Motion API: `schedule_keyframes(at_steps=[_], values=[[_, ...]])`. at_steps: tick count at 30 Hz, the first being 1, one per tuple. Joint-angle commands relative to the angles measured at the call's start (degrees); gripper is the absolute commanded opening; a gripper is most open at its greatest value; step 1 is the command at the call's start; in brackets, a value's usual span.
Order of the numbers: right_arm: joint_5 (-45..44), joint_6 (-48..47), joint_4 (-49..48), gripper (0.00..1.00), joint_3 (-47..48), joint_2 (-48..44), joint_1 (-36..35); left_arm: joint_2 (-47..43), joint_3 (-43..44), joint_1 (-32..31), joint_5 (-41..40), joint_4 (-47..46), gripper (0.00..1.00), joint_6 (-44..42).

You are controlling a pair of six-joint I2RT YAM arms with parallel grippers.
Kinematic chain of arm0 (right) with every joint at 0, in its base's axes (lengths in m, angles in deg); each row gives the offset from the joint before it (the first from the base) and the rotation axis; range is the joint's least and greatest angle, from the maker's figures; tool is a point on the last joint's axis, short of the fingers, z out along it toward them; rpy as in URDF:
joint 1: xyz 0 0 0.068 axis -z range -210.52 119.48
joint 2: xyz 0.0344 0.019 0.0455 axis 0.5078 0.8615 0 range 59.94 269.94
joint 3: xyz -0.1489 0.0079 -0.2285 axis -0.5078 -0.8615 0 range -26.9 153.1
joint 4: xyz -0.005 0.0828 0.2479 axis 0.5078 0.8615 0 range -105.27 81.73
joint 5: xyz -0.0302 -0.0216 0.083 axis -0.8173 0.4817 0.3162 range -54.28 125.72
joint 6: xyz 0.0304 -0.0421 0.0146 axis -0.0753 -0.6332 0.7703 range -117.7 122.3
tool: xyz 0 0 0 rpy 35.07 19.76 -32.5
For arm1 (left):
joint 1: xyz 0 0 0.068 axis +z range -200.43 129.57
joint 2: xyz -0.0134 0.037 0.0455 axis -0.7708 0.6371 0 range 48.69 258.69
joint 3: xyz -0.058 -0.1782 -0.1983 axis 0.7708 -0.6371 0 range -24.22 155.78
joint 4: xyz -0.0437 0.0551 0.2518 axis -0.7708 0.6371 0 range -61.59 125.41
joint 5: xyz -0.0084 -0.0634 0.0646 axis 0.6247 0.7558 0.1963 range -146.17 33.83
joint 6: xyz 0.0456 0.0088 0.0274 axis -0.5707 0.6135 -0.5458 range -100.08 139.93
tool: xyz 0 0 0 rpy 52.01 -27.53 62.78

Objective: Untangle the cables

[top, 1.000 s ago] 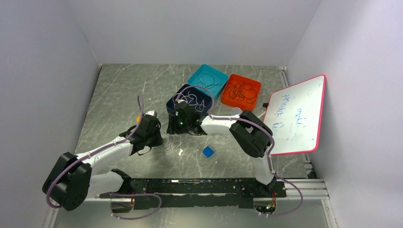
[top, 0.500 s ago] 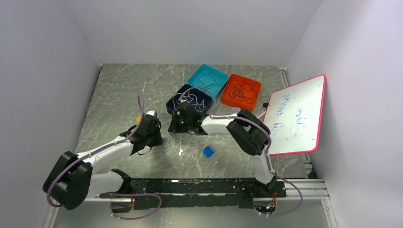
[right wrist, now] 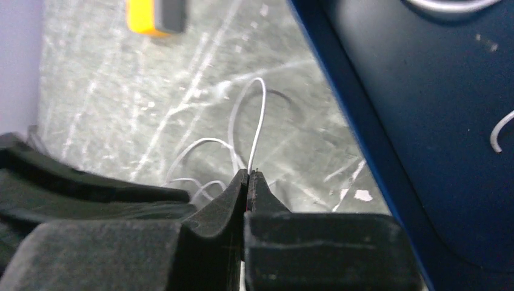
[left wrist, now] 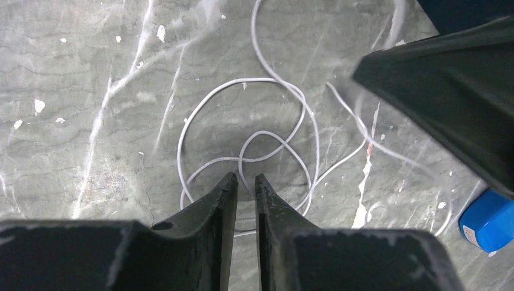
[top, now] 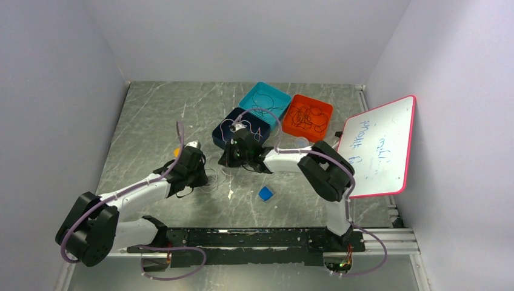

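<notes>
A whitish-grey cable [left wrist: 254, 115] lies in tangled loops on the table between my two grippers; it also shows in the top view [top: 217, 179]. My left gripper [left wrist: 242, 177] points down at the loops, its jaws a narrow gap apart, with one strand running into the gap. In the top view the left gripper [top: 202, 177] sits left of the loops. My right gripper [right wrist: 248, 171] is shut on a strand of the whitish cable [right wrist: 259, 121], which arches up from its tips. The right gripper [top: 226, 160] hovers by the dark blue tray.
A dark blue tray [top: 225, 128], a teal tray [top: 265, 91] and an orange tray [top: 329, 115] at the back hold more cables. A blue block [top: 265, 193] lies near the front. An orange piece [top: 176, 151] sits by the left wrist. A whiteboard [top: 379, 145] leans at the right.
My right wrist has shifted slightly right and back, towards the dark blue tray, and the gripper has closed on the strand. The left arm has not moved.
</notes>
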Motion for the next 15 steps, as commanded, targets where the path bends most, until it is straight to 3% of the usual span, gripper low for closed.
schedule_keyframes(at_steps=[1, 15], values=[[-1.88, -5.76, -1.08, 0.00, -0.08, -7.69, 0.17, 0.56, 0.00, 0.38, 0.12, -1.77, 0.23, -0.09], [-11.46, -15.67, 7.76, 0.00, 1.57, -23.00, 0.08, 3.76, 1.08, 0.38, 0.74, -3.98, 0.34, -0.73]])
